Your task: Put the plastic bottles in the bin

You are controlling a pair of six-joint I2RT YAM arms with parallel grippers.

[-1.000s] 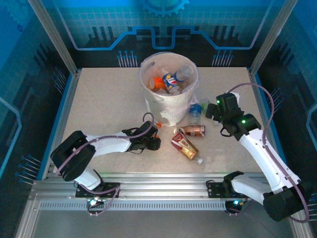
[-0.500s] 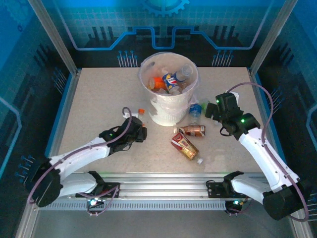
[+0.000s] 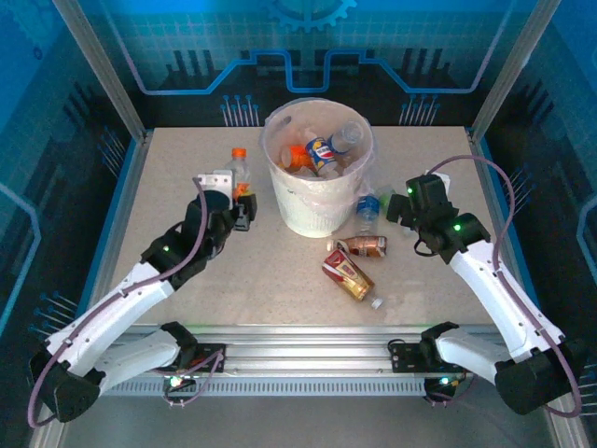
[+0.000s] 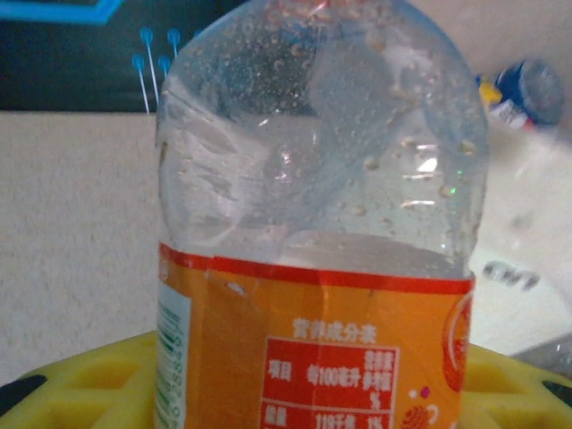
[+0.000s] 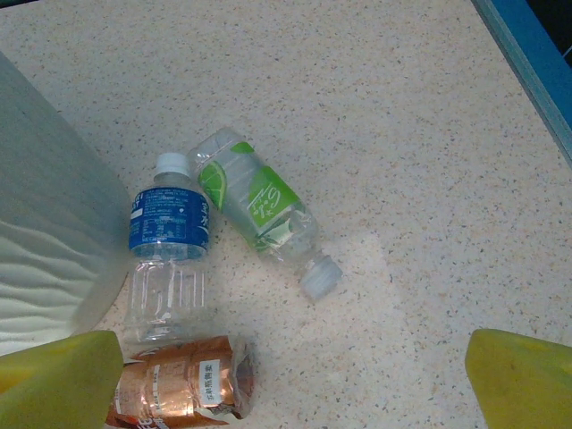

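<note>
Left hand (image 3: 235, 198) seemingly clamps a clear, orange-labelled, droplet-beaded bottle (image 4: 313, 268); right hand (image 5: 290, 380) gapes wide.

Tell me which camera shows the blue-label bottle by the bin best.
Right wrist: the blue-label bottle lies in full, white cap to clear base, label sharp, beside the bin. Top external shows the bottle small, at the bin's right side.

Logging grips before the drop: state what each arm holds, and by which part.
Left fingers clamp the orange-labelled bottle around its lower, labelled body. Right fingers stand open, holding nothing.
</note>
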